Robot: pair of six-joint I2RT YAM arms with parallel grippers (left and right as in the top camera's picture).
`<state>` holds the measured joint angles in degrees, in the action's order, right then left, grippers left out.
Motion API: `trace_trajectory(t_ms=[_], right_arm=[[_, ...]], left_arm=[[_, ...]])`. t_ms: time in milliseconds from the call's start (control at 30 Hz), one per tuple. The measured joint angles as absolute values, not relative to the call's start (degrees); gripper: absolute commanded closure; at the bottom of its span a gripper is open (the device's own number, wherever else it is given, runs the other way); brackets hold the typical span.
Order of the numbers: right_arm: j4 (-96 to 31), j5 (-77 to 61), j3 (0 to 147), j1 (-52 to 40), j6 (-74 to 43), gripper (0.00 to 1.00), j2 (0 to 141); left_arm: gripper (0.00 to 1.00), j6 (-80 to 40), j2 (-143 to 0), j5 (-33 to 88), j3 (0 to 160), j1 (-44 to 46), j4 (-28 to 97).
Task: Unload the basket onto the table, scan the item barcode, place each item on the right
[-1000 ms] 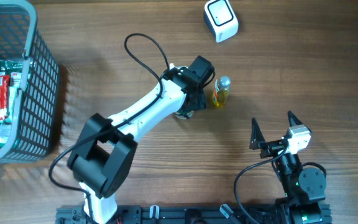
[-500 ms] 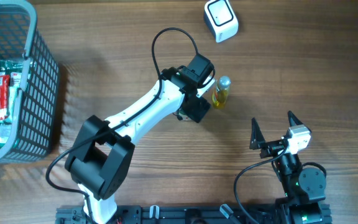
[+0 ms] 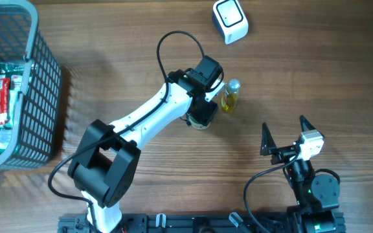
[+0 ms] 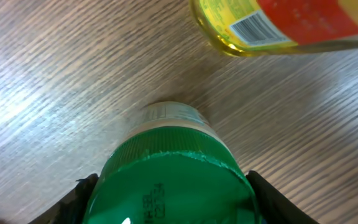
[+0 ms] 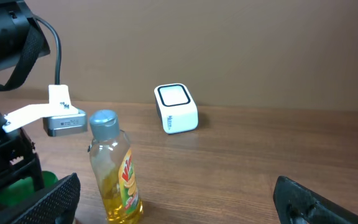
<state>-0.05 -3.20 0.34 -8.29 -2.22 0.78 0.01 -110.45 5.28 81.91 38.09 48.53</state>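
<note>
A jar with a green lid (image 4: 173, 180) stands on the wooden table, filling the bottom of the left wrist view. My left gripper (image 4: 169, 202) reaches down over it, both black fingers pressed against the lid's sides. From overhead only a sliver of the jar (image 3: 200, 123) shows under the left gripper (image 3: 201, 115). Just to its right stands a yellow bottle (image 3: 230, 96) with a grey cap; a barcode (image 4: 253, 28) shows on its label. The white scanner (image 3: 230, 21) sits at the back. My right gripper (image 3: 283, 124) hangs open at the front right, holding nothing.
A grey plastic basket (image 3: 44, 84) holding packaged goods stands at the far left. The left arm's black cable (image 3: 180, 39) loops above the table behind the jar. In the right wrist view the bottle (image 5: 114, 168) stands left of centre, the scanner (image 5: 176, 109) behind it.
The left gripper has moved over the green-lidded jar beside the bottle and its fingers have closed in on the lid. The right arm has not moved.
</note>
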Motion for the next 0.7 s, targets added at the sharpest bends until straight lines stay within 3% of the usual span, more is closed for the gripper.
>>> trace_trajectory(t_ms=[533, 700], right_arm=[[-0.03, -3.20, 0.34, -8.29, -2.22, 0.00, 0.78], [-0.03, -3.20, 0.34, -8.29, -2.22, 0.00, 0.78]], left_arm=[[0.44, -11.51, -110.48, 8.54, 81.91, 38.92, 46.85], [0.30, -11.99, -110.48, 9.10, 81.91, 38.92, 46.22]])
